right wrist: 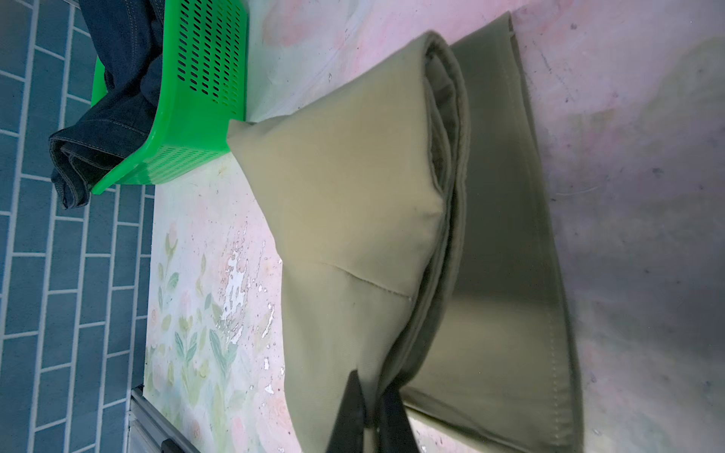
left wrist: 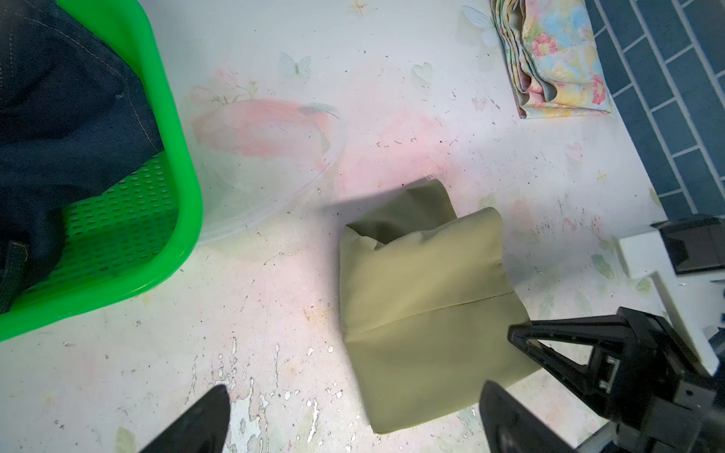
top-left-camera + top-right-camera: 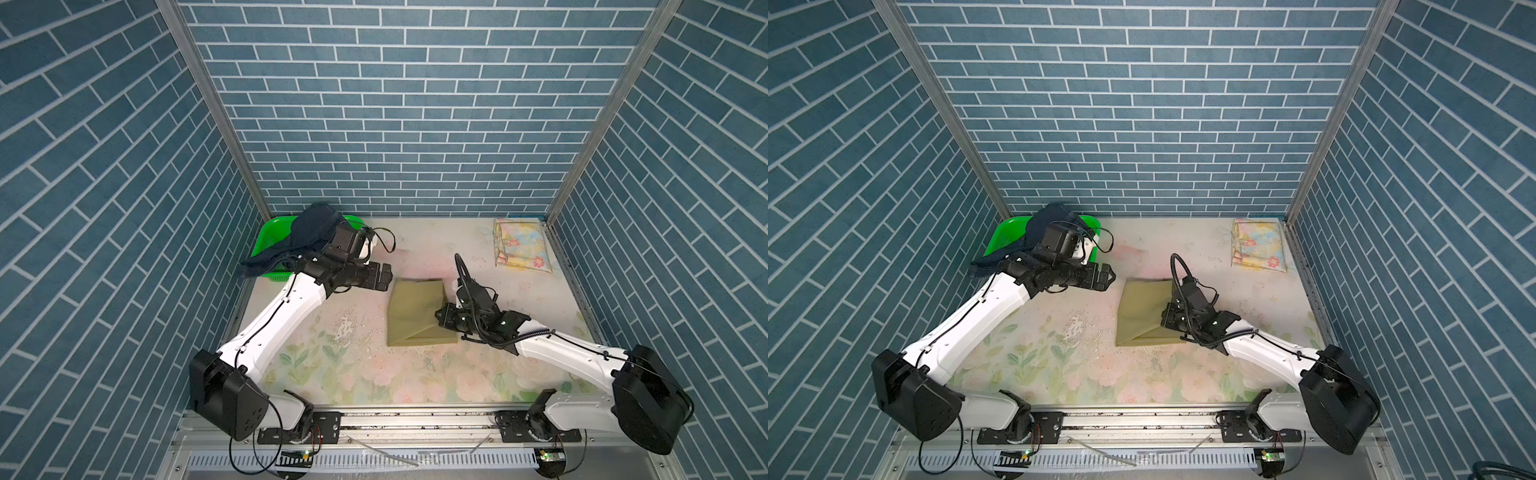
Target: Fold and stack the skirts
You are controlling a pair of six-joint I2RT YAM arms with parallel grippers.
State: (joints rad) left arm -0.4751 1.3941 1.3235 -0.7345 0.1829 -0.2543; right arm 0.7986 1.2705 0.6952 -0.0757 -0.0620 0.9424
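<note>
The olive-khaki skirt (image 3: 409, 316) (image 3: 1138, 311) lies folded in the middle of the table. My right gripper (image 3: 438, 314) (image 3: 1165, 316) (image 1: 372, 392) is shut on its right edge, and the pinched layers rise off the lower layer (image 1: 498, 235). My left gripper (image 3: 384, 280) (image 3: 1106, 277) (image 2: 355, 392) hangs open and empty by the skirt's (image 2: 423, 306) far left corner. The floral skirt (image 3: 521, 251) (image 3: 1258, 245) (image 2: 557, 59) lies folded at the far right. The denim skirt (image 3: 309, 230) (image 3: 1046, 222) (image 2: 59, 98) (image 1: 117, 78) drapes over the basket.
A green perforated basket (image 3: 266, 239) (image 3: 1000, 241) (image 2: 184, 176) (image 1: 204, 117) stands in the far left corner. Blue brick walls close the table on three sides. A metal rail (image 3: 415, 419) runs along the front edge.
</note>
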